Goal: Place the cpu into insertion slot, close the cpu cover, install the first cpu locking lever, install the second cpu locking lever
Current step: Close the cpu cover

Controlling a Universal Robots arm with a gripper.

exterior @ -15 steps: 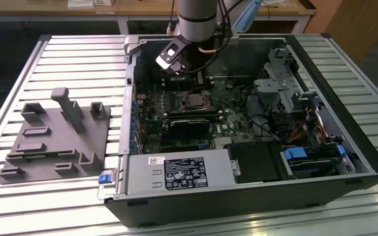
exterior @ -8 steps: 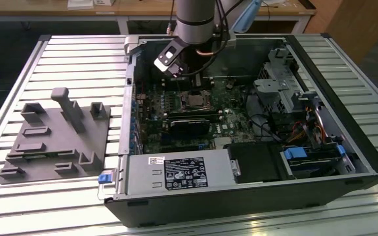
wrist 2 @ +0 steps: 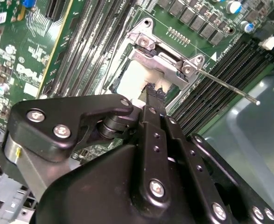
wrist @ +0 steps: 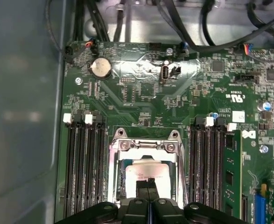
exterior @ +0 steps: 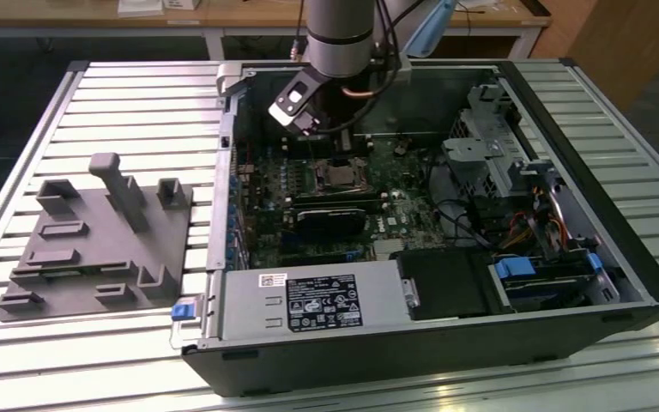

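Right below the wrist, a clenched gripper [wrist 2: 151, 89]: black fingertips pressed flat together, with nothing held between them. Hangs over one edge of the cpu [wrist: 144, 169], close enough that touching or just clear cannot be told. Just beneath, finds that cpu lying pale face up inside the insertion slot [exterior: 336, 176], at the middle of the board in the exterior view. Around it, shows the cpu cover [wrist: 144, 145] as a silver frame that looks folded down flat, chip visible through the cut-out — so placing and closing both read as done. Beside the frame's screwed corner, shows a thin locking lever [wrist 2: 226, 86] jutting out free over the memory slots [wrist: 83, 168], apparently unlatched; cannot make out the other lever. Puts the step in hand, by that reckoning, at the first lever. Calls for a closed tip set squarely on that slim rod — not on the chip or frame — and a firm sweep down and under its catch without slipping off. Farther out, takes in the open computer case [exterior: 604, 257] and, on the exterior view's left, a grey fixture [exterior: 100, 232] on the slatted table [exterior: 32, 129].
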